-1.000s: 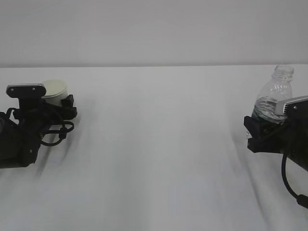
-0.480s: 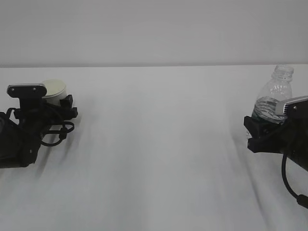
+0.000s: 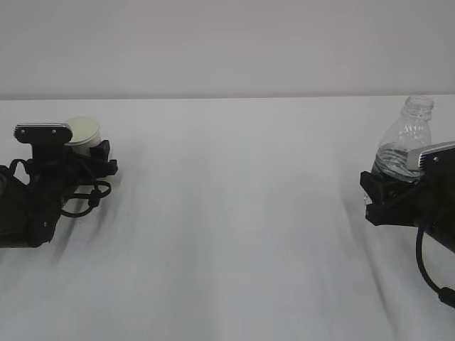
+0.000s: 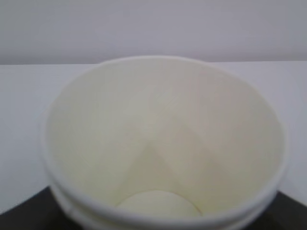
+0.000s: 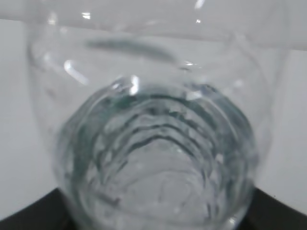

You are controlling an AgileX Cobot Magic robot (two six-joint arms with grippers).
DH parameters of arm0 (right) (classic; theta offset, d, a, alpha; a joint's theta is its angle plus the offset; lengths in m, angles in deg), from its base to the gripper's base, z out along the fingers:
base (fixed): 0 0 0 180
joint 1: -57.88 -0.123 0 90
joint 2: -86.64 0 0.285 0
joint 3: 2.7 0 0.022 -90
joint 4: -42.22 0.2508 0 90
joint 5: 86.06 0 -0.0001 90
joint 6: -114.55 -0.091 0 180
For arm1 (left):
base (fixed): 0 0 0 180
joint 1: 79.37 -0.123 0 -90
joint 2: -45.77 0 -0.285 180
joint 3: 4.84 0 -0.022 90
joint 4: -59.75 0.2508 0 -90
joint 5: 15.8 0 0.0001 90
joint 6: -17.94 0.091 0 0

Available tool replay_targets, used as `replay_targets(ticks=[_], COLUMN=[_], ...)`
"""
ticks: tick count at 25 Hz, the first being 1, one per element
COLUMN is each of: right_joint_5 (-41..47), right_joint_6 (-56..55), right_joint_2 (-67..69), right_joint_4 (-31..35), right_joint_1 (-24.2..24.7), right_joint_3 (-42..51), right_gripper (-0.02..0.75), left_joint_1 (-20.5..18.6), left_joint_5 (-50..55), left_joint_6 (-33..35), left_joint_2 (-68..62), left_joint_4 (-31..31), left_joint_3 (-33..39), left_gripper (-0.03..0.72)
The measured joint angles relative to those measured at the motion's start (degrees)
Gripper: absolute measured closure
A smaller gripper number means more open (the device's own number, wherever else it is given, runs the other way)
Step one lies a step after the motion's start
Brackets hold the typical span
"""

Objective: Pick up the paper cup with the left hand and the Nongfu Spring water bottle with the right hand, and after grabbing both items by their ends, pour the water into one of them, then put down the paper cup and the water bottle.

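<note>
The paper cup, cream inside and empty, sits at the far left between the fingers of my left gripper. In the left wrist view the paper cup fills the frame, with dark fingers pressed against its lower wall on both sides. At the far right the Nongfu Spring water bottle stands upright and uncapped, with water in its lower part. My right gripper is partly open around its lower body. In the right wrist view the ribbed bottle sits between dark fingers. Its label is hidden.
Both arms rest low on a white table that runs back to a pale wall. A black cable hangs from the right arm near the right edge. Nothing stands between the two grippers.
My left gripper has narrowed around the paper cup, and gripper and cup have shifted slightly right together. The right gripper and the bottle have not moved.
</note>
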Motion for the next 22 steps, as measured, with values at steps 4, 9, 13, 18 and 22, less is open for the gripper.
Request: replay_targets(ticks=[4, 9, 13, 18, 22], right_joint_5=[0.0, 0.0, 0.0, 0.0, 0.0], right_joint_6=[0.0, 0.0, 0.0, 0.0, 0.0], right_joint_2=[0.0, 0.0, 0.0, 0.0, 0.0], right_joint_4=[0.0, 0.0, 0.0, 0.0, 0.0], right_joint_1=[0.0, 0.0, 0.0, 0.0, 0.0], right_joint_3=[0.0, 0.0, 0.0, 0.0, 0.0], right_gripper=[0.323, 0.323, 0.323, 0.323, 0.323], left_joint_1=[0.0, 0.0, 0.0, 0.0, 0.0], left_joint_5=[0.0, 0.0, 0.0, 0.0, 0.0], left_joint_6=[0.0, 0.0, 0.0, 0.0, 0.0], left_joint_2=[0.0, 0.0, 0.0, 3.84, 7.44], left_joint_4=[0.83, 1.19, 2.17, 8.03, 12.01], left_joint_3=[0.0, 0.0, 0.0, 3.16, 6.69], left_gripper=[0.199, 0.223, 0.226, 0.232, 0.234])
